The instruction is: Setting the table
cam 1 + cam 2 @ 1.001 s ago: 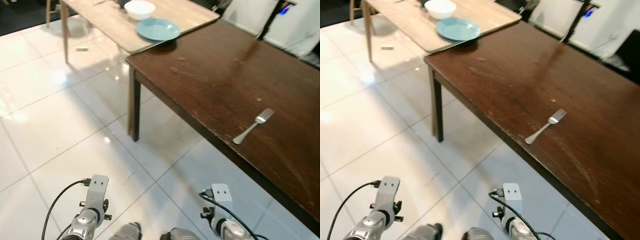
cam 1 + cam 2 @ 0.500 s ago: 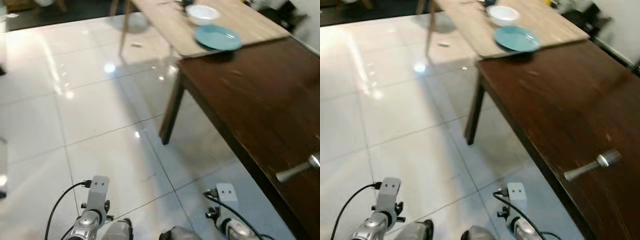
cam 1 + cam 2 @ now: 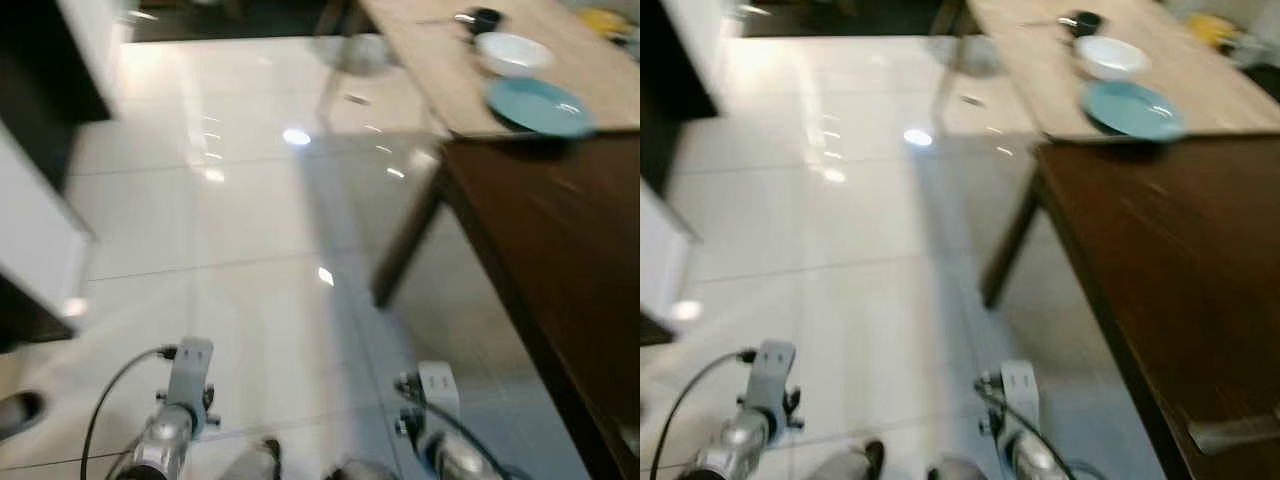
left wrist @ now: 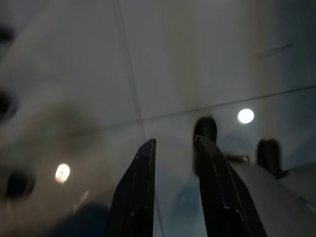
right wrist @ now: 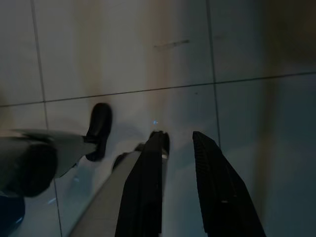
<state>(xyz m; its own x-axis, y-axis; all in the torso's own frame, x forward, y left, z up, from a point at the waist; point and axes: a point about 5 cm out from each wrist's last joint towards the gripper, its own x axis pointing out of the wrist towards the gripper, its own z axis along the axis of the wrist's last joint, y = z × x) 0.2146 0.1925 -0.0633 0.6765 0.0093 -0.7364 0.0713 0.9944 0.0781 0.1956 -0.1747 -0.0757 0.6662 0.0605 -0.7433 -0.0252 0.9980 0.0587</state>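
Both my arms hang idle over the tiled floor (image 3: 230, 220). My left jaws (image 4: 174, 148) and right jaws (image 5: 178, 140) each stand narrowly parted, holding nothing. Ahead to my right, a blue plate (image 3: 1132, 108) and white bowl (image 3: 1110, 56) sit on the pale table (image 3: 1025, 60), which meets the dark table (image 3: 1180, 250). Everything but my right wrist view is blurred.

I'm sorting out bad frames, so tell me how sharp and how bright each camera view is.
Both eye views: motion-blurred, glare spots on the floor, blue plate soft. Both wrist views: dim, only the left blurred; left claw and right claw dark against tile.
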